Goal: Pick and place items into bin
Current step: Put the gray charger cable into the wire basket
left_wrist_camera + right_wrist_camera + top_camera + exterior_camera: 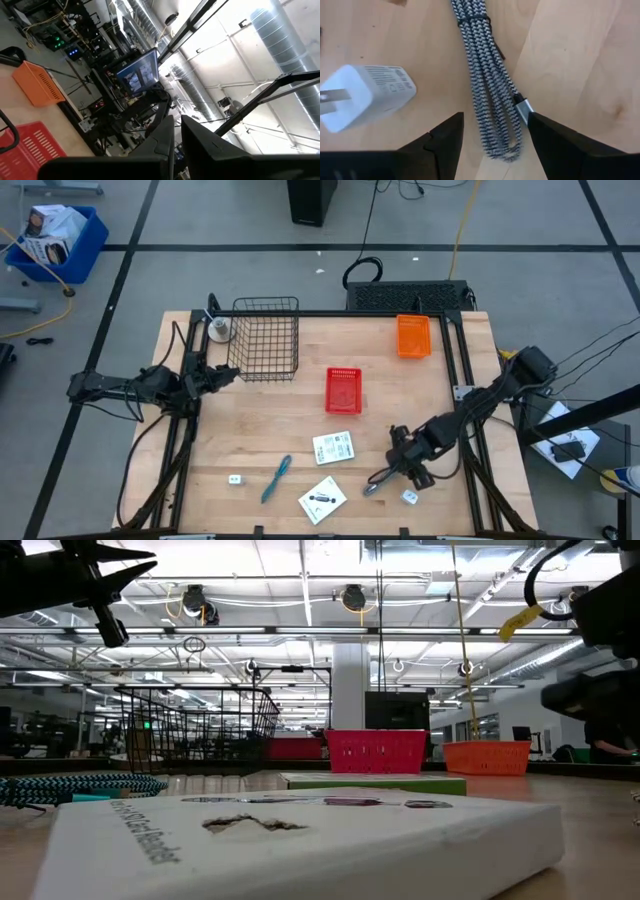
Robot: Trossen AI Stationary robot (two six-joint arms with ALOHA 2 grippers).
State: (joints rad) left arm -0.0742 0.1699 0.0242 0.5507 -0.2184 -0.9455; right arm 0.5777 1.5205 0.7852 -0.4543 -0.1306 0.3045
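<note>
My right gripper (495, 131) is open and points down at a black-and-white braided cable bundle (487, 80) with a silver plug, lying on the wood near the right front (373, 484). Its fingers stand on either side of the bundle's looped end without touching it. A white charger block (367, 95) lies beside the bundle (410, 496). Two white printed packets (333, 447) (322, 500), a teal cable bundle and a tiny white block (235, 479) lie flat on the table. My left gripper (222, 376) is shut and waits raised at the left edge.
A black wire basket (265, 338) stands at the far left, a red bin (343, 390) at the centre and an orange bin (413, 336) at the far right. A black frame rail (330, 313) runs around the tabletop.
</note>
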